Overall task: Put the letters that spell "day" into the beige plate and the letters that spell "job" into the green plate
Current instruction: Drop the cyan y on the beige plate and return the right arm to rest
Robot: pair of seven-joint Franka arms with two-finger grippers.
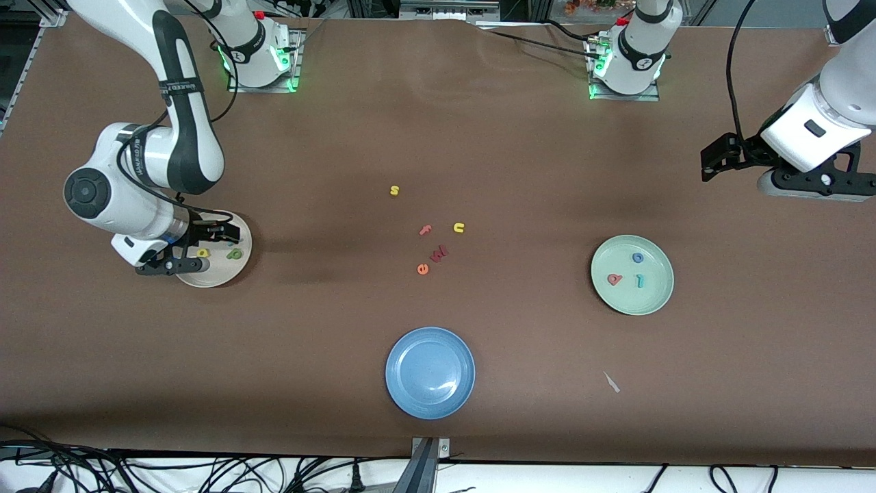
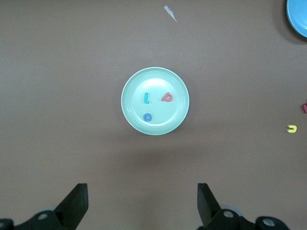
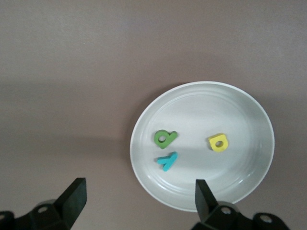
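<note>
Yellow d point(image 3: 218, 143), green a point(image 3: 164, 138), teal y point(image 3: 167, 160) in beige plate point(image 3: 240, 100).

"day" letters point(image 3: 168, 148) in beige plate point(image 3: 249, 182)

Right gripper point(image 1: 217, 241) hangs low with fingers spread, holding nothing; left gripper point(image 1: 712, 164) waits raised, fingers wide apart.

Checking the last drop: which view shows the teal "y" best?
The right wrist view: the teal "y" lies unobstructed in the beige plate. In the front view the right claw hides it; the left wrist view misses it.
</note>
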